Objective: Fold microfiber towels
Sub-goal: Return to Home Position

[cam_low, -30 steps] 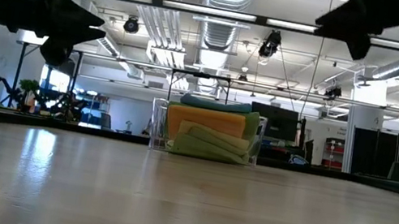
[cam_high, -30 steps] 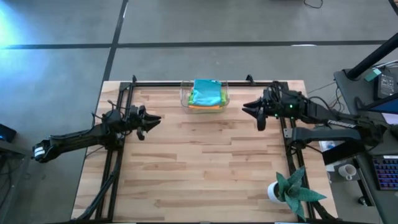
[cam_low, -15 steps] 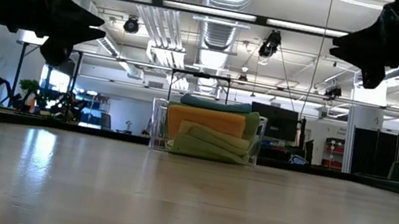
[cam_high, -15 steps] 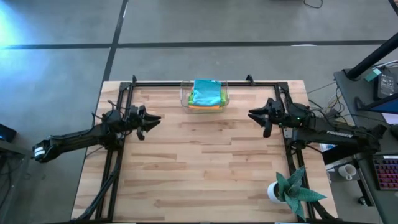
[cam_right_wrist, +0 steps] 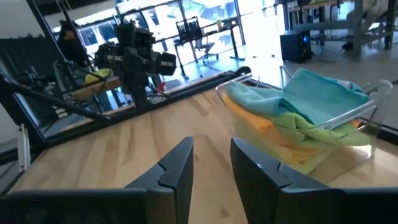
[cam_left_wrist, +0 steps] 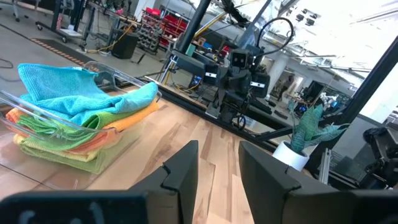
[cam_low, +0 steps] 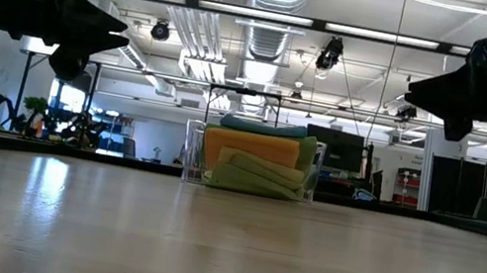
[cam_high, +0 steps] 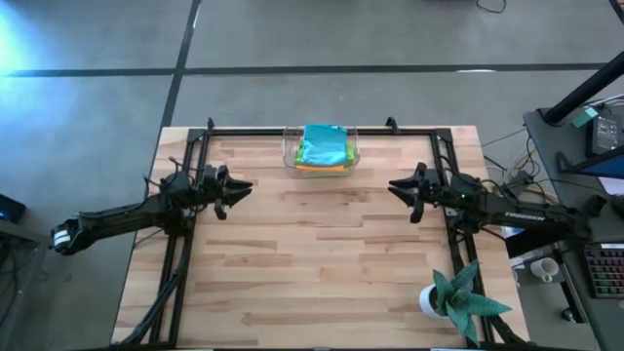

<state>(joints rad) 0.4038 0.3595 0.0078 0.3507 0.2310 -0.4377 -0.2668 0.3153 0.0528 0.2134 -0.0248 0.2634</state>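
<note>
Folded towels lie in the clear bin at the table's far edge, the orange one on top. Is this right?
No: the high view shows the light blue towel on top, not the orange one, in the clear bin at the far edge.

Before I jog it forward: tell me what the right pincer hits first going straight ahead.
Probably the left pincer, facing the right pincer across the table; the bin of towels sits off that line.
</note>
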